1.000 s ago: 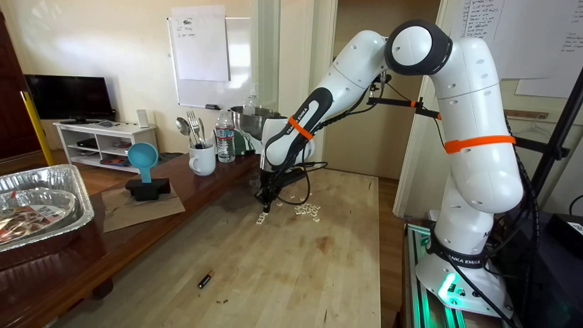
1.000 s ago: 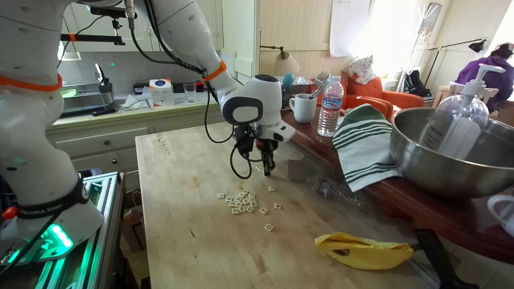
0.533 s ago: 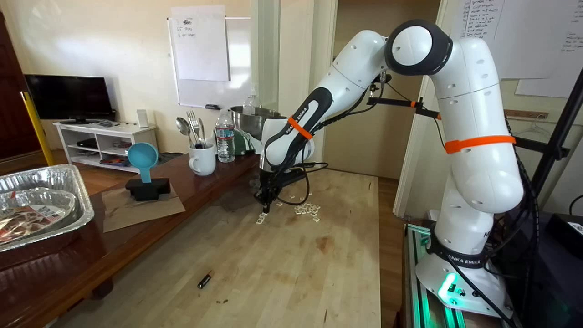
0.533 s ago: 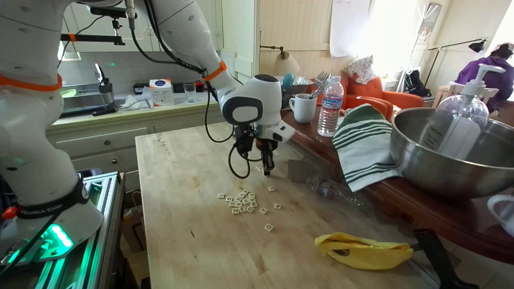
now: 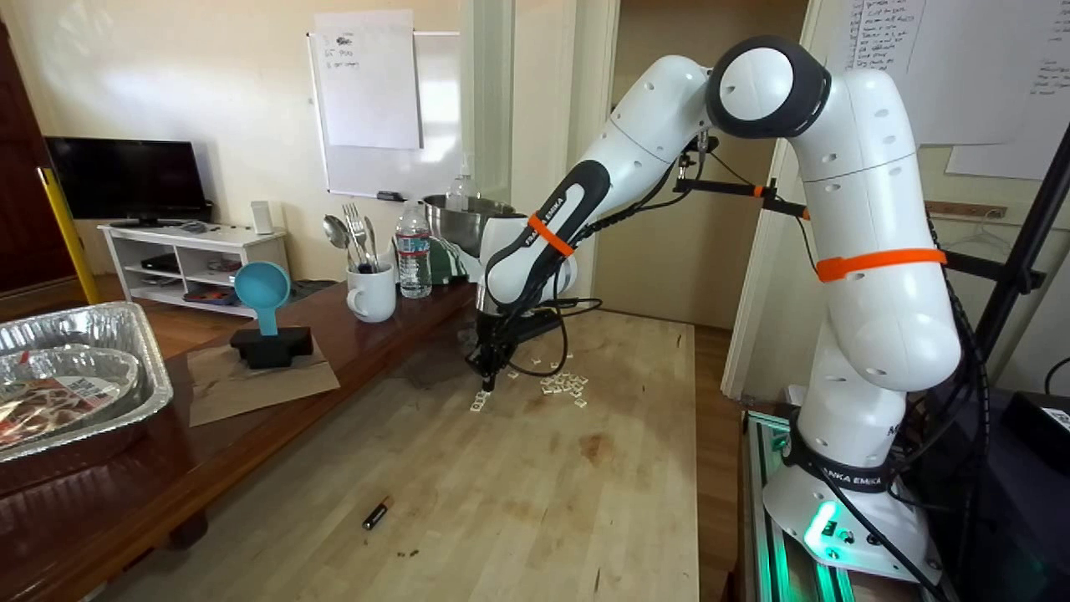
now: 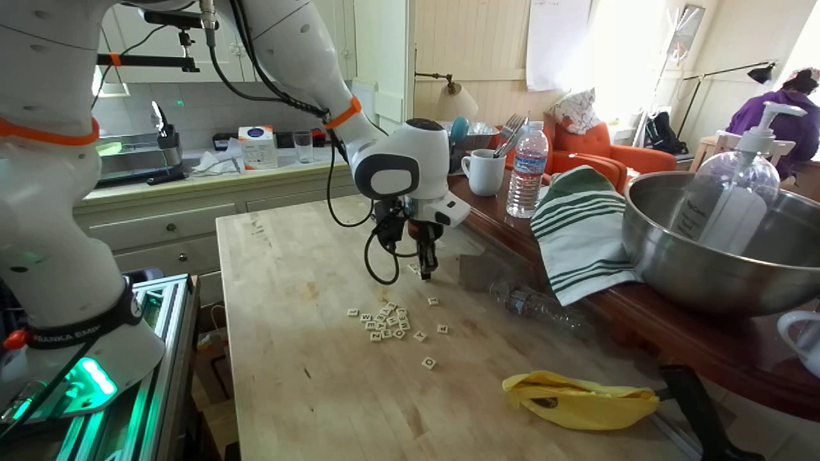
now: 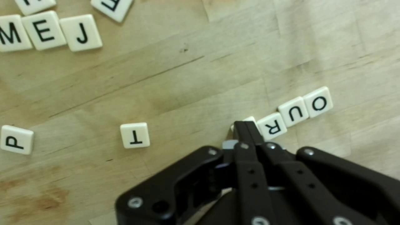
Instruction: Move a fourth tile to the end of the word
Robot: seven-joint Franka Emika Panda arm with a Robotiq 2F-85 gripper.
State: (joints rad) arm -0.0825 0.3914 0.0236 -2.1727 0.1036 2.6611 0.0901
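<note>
The word is a slanted row of small cream tiles. In the wrist view it shows O (image 7: 318, 102), U (image 7: 293, 111) and R (image 7: 272, 126), touching edge to edge. A fourth tile (image 7: 250, 118) sits at the R end, mostly hidden behind my fingertips; its letter is hidden. My gripper (image 7: 244, 122) is shut, its two fingers pressed together with nothing seen between them. Its tips are right over that tile; whether they press on it I cannot tell. My gripper shows low at the table in both exterior views (image 5: 488, 386) (image 6: 426, 276), beside the word (image 5: 478, 402) (image 6: 414, 268).
Loose tiles T (image 7: 135, 135) and P (image 7: 17, 139) lie apart from the word. J (image 7: 81, 32) and others form a pile (image 6: 387, 322). A dark raised ledge (image 5: 359, 355) runs along the table. A battery (image 5: 376, 512) and yellow pouch (image 6: 580, 400) lie on the table.
The cable loop by my gripper has shifted slightly since one second ago. The gripper and the tiles look the same.
</note>
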